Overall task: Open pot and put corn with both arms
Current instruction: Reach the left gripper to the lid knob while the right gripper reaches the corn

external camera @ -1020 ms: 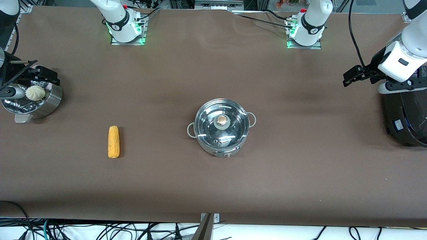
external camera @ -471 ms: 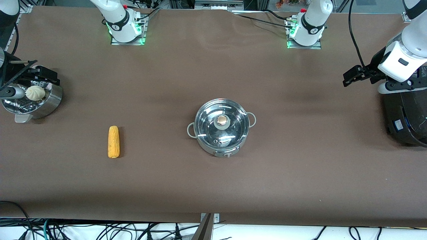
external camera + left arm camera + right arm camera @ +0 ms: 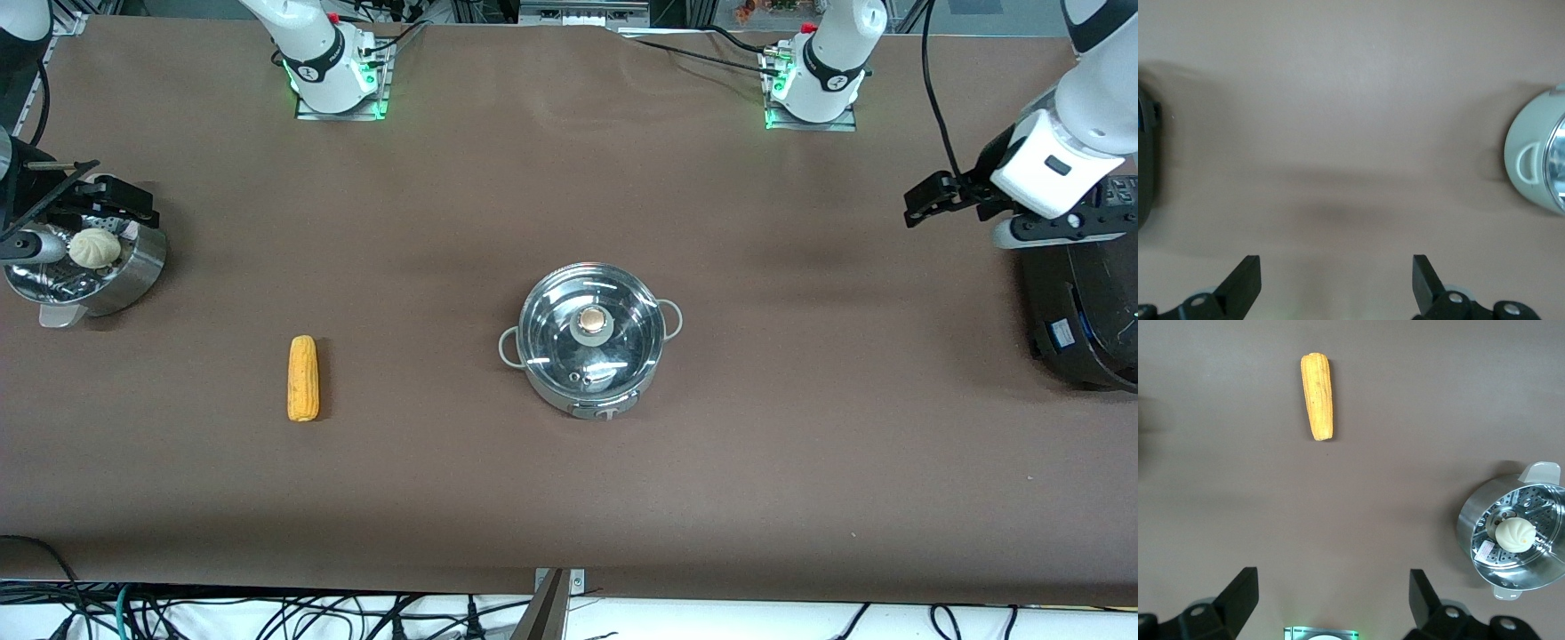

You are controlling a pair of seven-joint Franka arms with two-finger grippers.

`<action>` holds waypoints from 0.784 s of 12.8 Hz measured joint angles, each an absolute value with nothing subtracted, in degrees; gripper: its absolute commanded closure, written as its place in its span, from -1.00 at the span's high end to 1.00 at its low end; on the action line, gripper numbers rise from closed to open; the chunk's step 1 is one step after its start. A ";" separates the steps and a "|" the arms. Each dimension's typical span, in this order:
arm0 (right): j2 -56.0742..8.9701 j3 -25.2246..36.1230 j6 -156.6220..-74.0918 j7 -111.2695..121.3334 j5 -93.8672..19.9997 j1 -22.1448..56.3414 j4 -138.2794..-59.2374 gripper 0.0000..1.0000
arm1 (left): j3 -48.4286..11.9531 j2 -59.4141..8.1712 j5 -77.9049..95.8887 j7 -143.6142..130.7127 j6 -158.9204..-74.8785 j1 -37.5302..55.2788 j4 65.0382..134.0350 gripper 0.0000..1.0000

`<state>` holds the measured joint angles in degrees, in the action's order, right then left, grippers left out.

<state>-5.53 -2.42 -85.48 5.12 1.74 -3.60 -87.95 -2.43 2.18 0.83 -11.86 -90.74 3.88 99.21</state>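
The steel pot [image 3: 591, 356] stands mid-table with its glass lid [image 3: 622, 331] and knob [image 3: 591, 322] on; its edge shows in the left wrist view [image 3: 1533, 160]. The yellow corn [image 3: 303, 378] lies on the cloth toward the right arm's end, apart from the pot, and also shows in the right wrist view [image 3: 1318, 395]. My left gripper [image 3: 920, 200] is open and empty in the air over bare table beside the black cooker; its wrist view shows the jaws wide apart [image 3: 1336, 280]. My right gripper [image 3: 133, 200] is open and empty over the steamer basket's rim [image 3: 1331, 593].
A perforated steel steamer basket [image 3: 133, 271] with a white bun [image 3: 94, 248] stands at the right arm's end; both show in the right wrist view, basket [image 3: 1471, 523] and bun [image 3: 1515, 535]. A large black cooker [image 3: 1080, 311] stands at the left arm's end. The table's brown cloth [image 3: 569, 498] covers the rest.
My left arm has shifted slightly toward the middle of the table and the robot bases. The right arm, pot and corn have not moved.
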 measured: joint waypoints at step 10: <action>-11.59 -2.33 -87.98 5.12 1.74 -3.61 -87.54 0.99 | -12.00 -13.58 7.17 -11.88 -90.73 10.28 86.59 1.00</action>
